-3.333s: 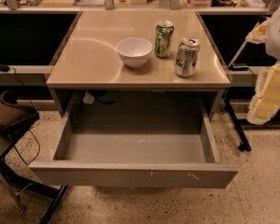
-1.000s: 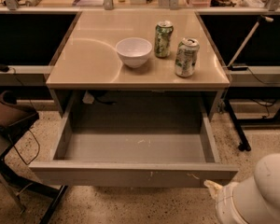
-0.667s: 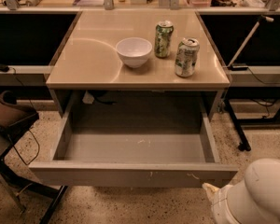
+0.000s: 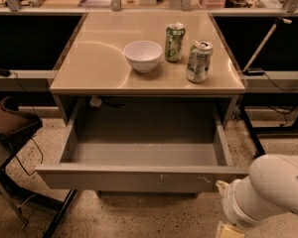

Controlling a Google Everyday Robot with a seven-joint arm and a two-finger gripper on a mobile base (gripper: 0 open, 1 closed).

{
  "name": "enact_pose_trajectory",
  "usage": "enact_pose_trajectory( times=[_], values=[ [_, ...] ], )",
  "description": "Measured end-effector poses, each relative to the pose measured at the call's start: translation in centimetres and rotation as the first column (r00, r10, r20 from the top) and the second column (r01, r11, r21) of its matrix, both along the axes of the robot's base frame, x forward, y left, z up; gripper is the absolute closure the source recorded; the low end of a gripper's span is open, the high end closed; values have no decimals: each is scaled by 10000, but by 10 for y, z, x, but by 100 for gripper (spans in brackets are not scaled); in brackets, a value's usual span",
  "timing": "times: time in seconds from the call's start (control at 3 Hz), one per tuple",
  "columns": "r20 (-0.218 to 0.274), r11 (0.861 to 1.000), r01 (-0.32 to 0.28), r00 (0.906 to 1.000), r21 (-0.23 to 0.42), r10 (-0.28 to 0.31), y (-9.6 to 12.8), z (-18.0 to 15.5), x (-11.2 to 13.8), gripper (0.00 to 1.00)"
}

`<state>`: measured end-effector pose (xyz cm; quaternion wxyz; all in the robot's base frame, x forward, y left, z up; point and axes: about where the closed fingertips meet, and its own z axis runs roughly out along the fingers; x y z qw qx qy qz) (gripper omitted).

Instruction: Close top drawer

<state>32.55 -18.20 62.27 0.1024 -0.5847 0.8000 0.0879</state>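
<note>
The top drawer (image 4: 144, 178) is pulled far out from under the tan table (image 4: 89, 63). It is a wide, shallow grey metal drawer with nothing in it, and its flat front has small white scratch marks. My white arm (image 4: 270, 192) comes in at the bottom right corner. My gripper (image 4: 223, 187) shows as a white body with cream fingers just below the right end of the drawer front, close to it; I cannot tell whether it touches.
On the table stand a white bowl (image 4: 143, 55) and two green cans (image 4: 175, 42) (image 4: 198, 61). A dark stool (image 4: 10, 123) and cables are at the left. Black frame legs (image 4: 251, 133) stand at the right. The floor is speckled.
The arm has come down from the right edge to the bottom right corner and crept slightly left toward the drawer front. The drawer has moved slightly in toward the table.
</note>
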Motion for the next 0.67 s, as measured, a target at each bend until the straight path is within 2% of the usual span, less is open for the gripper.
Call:
enact_pose_trajectory(
  times=[0.67],
  values=[
    [52,9967,797,9968,-135,-797,-22,-20,58,0]
  ],
)
